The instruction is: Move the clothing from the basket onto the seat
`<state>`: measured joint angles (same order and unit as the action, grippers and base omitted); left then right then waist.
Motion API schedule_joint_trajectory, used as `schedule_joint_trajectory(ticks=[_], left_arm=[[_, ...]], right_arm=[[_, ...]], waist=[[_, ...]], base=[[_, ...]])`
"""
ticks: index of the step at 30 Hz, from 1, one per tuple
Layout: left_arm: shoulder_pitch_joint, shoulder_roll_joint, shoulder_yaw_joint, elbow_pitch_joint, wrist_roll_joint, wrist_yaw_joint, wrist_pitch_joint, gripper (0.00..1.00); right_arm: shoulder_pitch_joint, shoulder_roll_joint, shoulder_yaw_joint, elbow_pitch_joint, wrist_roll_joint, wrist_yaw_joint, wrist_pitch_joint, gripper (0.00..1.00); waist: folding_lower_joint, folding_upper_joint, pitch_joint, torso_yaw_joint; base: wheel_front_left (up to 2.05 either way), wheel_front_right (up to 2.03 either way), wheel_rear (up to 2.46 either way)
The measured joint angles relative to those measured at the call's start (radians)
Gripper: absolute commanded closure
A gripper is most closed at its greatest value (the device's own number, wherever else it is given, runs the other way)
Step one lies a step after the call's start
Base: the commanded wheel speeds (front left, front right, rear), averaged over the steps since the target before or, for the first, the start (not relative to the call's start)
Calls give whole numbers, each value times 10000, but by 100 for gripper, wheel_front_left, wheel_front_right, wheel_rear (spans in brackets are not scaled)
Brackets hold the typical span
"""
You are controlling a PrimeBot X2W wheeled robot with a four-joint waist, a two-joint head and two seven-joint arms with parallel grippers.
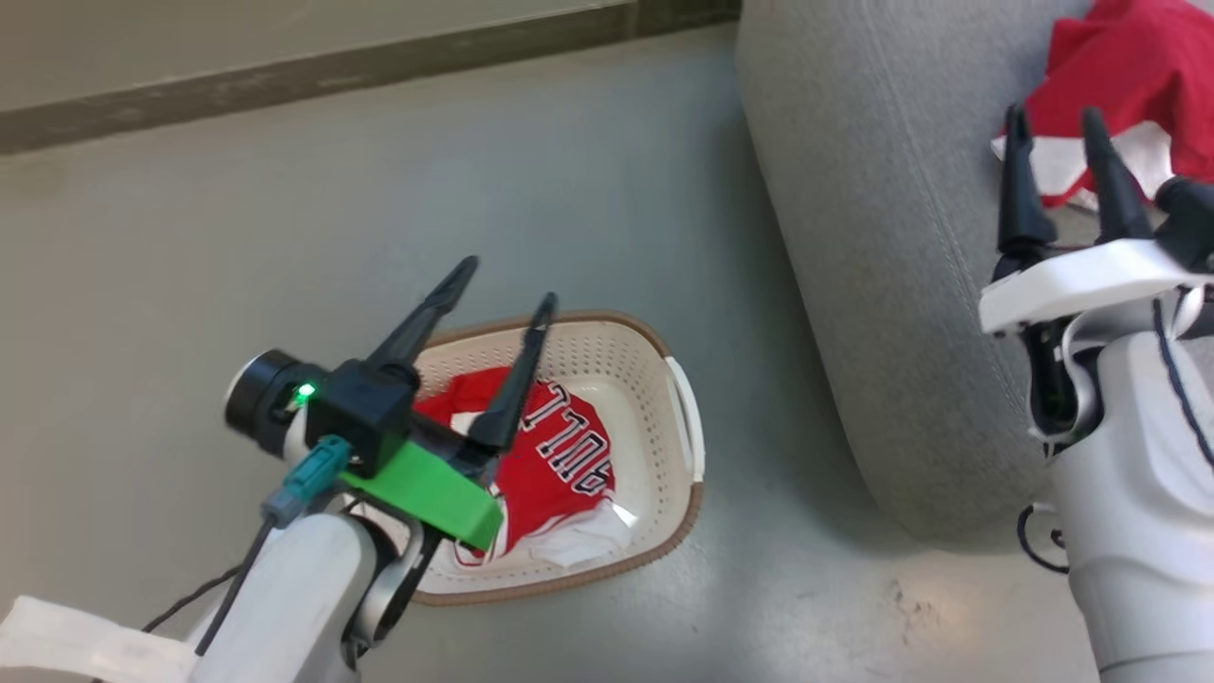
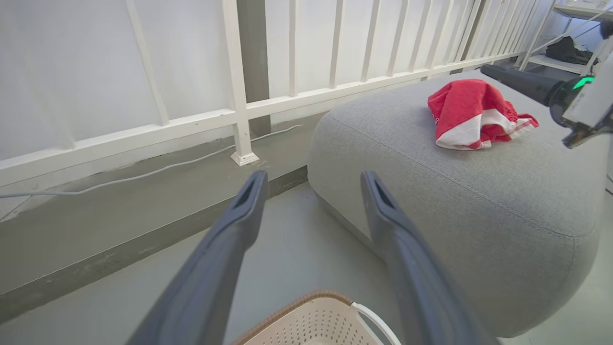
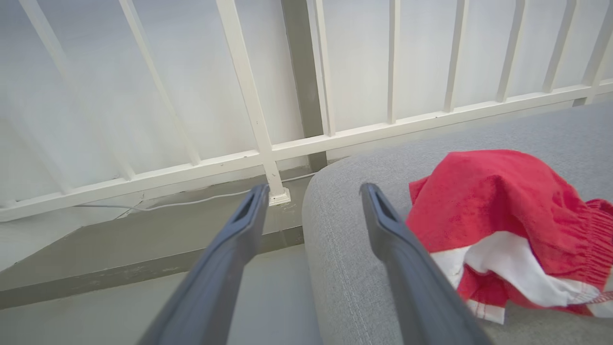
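Left gripper (image 1: 505, 285), lower left: fingers apart, empty, above the basket (image 1: 664, 341). Lower it onto the jersey (image 1: 560, 455) lying in the basket at lower centre, and pinch a bunched fold, not the rim. Right gripper (image 1: 1054, 119), right edge: fingers apart, empty. The red garment (image 1: 1129, 66) already lies on the seat (image 1: 854, 190), upper right.

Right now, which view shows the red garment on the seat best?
Left wrist view: the whole red garment lies on the seat. Right wrist view crops it close up; head view catches part at its corner.
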<state>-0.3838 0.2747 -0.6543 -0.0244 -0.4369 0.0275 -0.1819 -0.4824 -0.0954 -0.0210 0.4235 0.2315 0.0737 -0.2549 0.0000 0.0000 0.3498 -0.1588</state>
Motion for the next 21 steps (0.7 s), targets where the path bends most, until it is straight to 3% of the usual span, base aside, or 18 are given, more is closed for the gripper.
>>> schedule_joint_trajectory(ticks=[7,21], left_arm=[[410,-4,700,360,-341,456,-255,0],[1499,25,1475,895,-581,694,-405,0]], right_arm=[[631,100,420,-669,-169,115,0,0],[2039,303,1116,-1118,-412,219,0,0]], waist=[[0,0,-508,477],[0,0,-1630,1145]], base=[[0,0,0],[0,0,0]])
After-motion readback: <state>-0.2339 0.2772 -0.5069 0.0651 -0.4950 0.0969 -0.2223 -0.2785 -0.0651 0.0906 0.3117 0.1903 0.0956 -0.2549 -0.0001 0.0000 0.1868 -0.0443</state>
